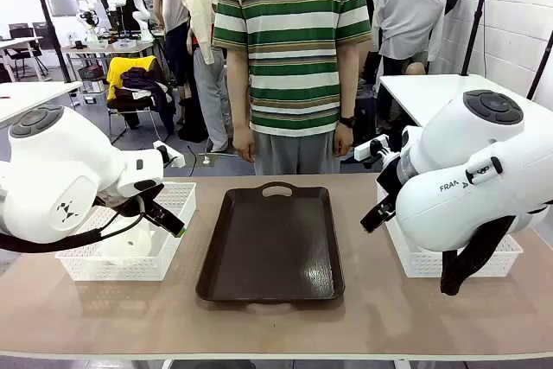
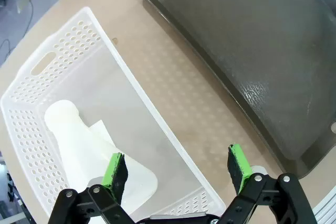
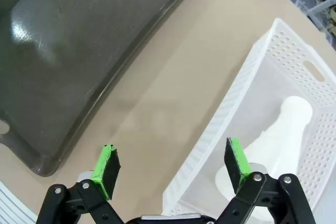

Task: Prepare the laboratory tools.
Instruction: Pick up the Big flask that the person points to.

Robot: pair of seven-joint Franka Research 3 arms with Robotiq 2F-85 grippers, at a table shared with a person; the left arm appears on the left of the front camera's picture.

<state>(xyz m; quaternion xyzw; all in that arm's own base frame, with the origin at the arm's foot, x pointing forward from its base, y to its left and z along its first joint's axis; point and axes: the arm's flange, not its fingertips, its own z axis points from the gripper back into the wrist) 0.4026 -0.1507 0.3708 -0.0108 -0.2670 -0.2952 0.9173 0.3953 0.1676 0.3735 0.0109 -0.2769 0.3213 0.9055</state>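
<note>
We take this for a robotics lab: white robot arms (image 1: pixel 60 179) flank our desk (image 1: pixel 86 308), another white desk (image 1: pixel 432 92) and a black stand (image 1: pixel 476 15) at two o'clock by the brick wall (image 1: pixel 518 15).

The front camera sits between the arms (image 1: pixel 60 187) and looks across the table (image 1: pixel 104 317) at the person (image 1: pixel 294 58). The left wrist camera looks down from near on the left basket (image 2: pixel 73 40) and tray (image 2: pixel 252 40) edge; the right one, on the right basket (image 3: pixel 294 51). All views share the tray.
</note>
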